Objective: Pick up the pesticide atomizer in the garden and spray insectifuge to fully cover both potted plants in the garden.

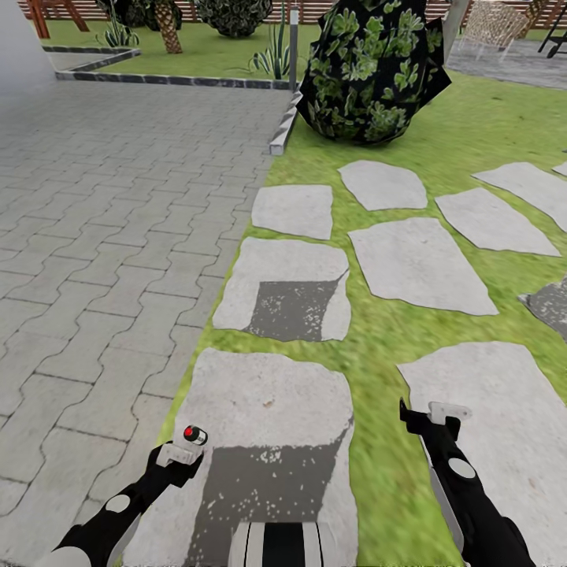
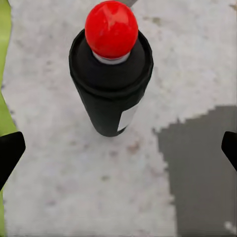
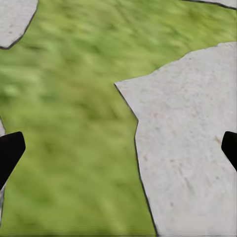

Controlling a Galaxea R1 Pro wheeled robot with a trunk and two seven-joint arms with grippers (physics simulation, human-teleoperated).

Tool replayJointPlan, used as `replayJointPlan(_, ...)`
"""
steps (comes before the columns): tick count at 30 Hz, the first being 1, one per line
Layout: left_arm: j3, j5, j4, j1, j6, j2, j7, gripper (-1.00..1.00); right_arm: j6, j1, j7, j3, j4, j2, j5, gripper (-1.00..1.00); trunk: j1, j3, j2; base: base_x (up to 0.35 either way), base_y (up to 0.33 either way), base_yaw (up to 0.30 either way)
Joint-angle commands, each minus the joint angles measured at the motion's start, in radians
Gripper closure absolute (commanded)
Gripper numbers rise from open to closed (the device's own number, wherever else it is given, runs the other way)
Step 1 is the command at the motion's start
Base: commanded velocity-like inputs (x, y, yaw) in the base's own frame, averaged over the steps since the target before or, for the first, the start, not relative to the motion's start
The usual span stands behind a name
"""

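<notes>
low at the left of the head view, the left hand (image 1: 183,453) sits at the end of its black arm over a large pale stepping stone (image 1: 272,409), and the pesticide atomizer (image 1: 194,435) shows at its tip as a small dark bottle with a red top. from the left wrist view the pesticide atomizer (image 2: 111,69) fills the upper middle of the frame, a black cylinder with a white patch on its side and a round red cap, the stone beneath it. the two dark fingertips (image 2: 10,153) stand far out at the left and right edges of that frame, well apart from the bottle, so the left hand is wide; i cannot tell what carries the bottle.

low at the right of the head view, the right hand (image 1: 431,415) hangs above the grass (image 1: 386,331) beside another stepping stone (image 1: 504,409). its wrist view shows green lawn on the left and grey stone on the right, with the dark fingertips (image 3: 11,150) spread to both edges and nothing between them: wide too.

higher in the head view, more flat stones cross the lawn, grey block paving (image 1: 110,220) fills the left side, and a dark leafy bush (image 1: 370,71) stands at top centre. a brown slatted fence (image 1: 315,9) runs along the top edge of the garden.
</notes>
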Motion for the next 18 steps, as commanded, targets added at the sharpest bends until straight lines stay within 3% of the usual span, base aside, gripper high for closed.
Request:
replayJointPlan(1, -0.002, -0.009, 0.0, 0.0, -0.006, 0.001, 0.003, -1.0, 0.0, 0.0, -0.003, 0.001, 0.0, 0.0, 0.002, -1.0, 0.0, -0.005, 0.0, 0.0, 0.0, 0.0)
replayJointPlan(4, -0.002, -0.009, 0.0, 0.0, -0.006, 0.001, 0.003, -1.0, 0.0, 0.0, -0.003, 0.001, 0.0, -0.001, 0.002, -1.0, 0.002, -0.016, -0.001, 0.0, 0.0, 0.0)
replayJointPlan(18, -0.003, -0.011, 0.0, 0.0, -0.006, -0.002, 0.003, -1.0, 0.0, 0.0, -0.003, 0.001, 0.0, -0.001, 0.002, -1.0, 0.002, -0.016, -0.001, 0.027, 0.023, 0.0)
